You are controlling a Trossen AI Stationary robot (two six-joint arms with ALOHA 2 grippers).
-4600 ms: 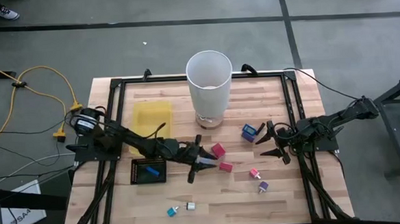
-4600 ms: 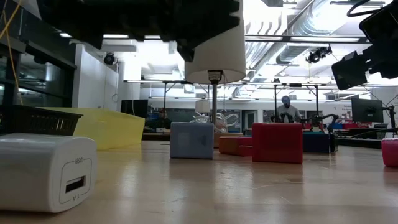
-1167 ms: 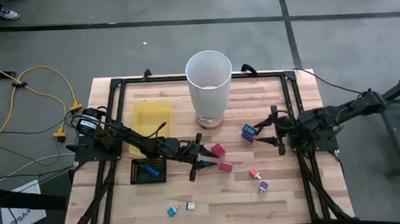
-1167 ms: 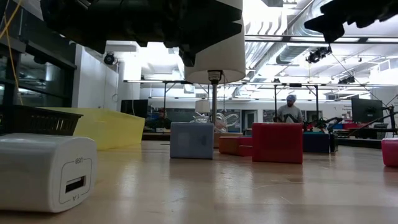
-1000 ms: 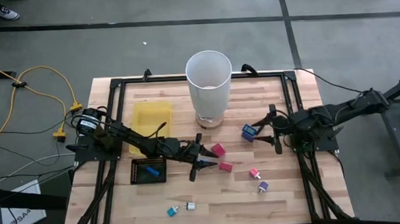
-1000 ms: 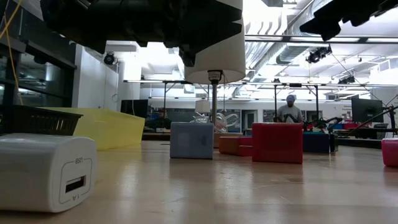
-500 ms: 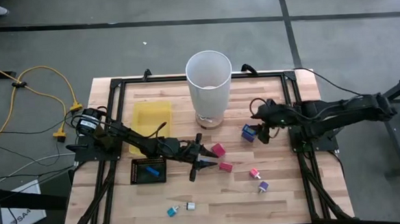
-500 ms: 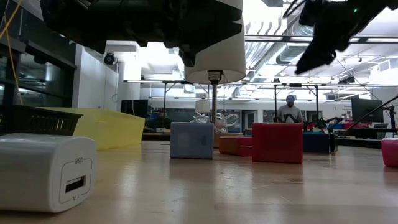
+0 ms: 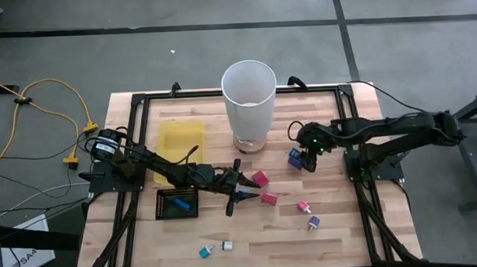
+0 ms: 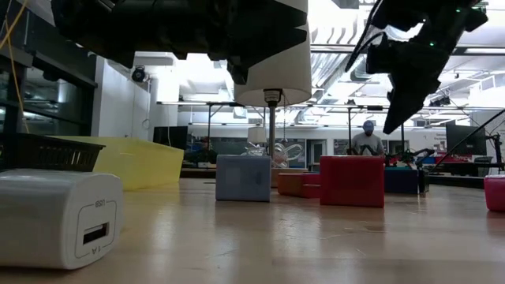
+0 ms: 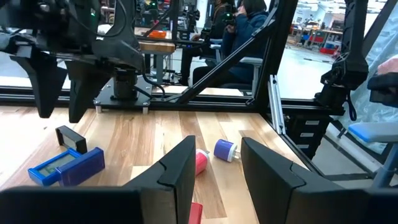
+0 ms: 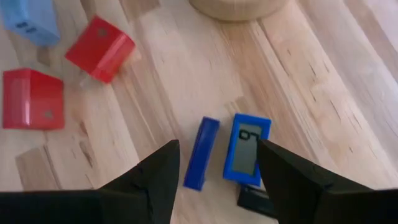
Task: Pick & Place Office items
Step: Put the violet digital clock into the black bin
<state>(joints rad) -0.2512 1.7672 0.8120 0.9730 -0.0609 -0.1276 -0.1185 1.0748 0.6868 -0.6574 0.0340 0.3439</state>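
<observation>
Your rig: two dark jointed arms, left arm [image 9: 154, 166] and right arm [image 9: 394, 129], both matte black. A small green light glows by the right wrist. Each gripper carries two blunt, angular black fingers [image 11: 180, 171].

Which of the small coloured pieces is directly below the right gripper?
The blue piece with the little grey display, beside the white lamp; the right gripper hangs over it, while the red pieces lie farther away.
</observation>
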